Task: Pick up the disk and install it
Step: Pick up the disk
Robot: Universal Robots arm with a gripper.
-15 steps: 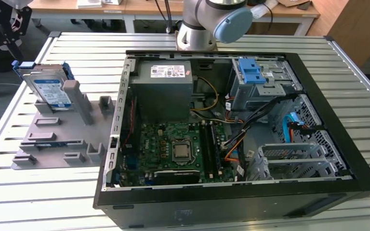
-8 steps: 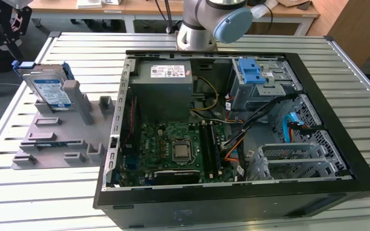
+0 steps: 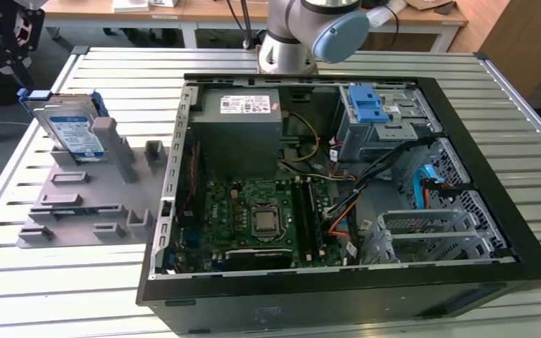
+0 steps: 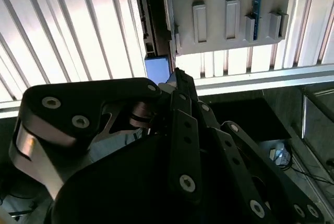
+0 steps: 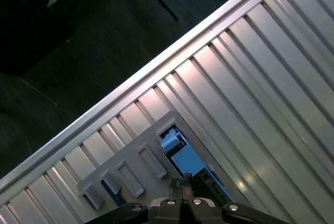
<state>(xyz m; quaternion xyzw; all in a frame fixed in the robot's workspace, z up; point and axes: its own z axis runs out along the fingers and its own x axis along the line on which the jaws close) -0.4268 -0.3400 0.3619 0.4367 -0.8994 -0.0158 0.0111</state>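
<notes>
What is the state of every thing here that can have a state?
Silver rectangular hard disk with blue side rails: standing on edge in the holder, not gripped.
Grey plastic holder: carrying the disk, another slot holding a thin memory module, other slots empty.
Black metal computer case: lying on its side, open, inside exposed.
Black pincer: shut, holding nothing, near the disk.

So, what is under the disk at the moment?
The disk stands on edge in a slot of the grey holder, which lies on the slatted table. The holder's posts cover part of its lower edge.
</notes>
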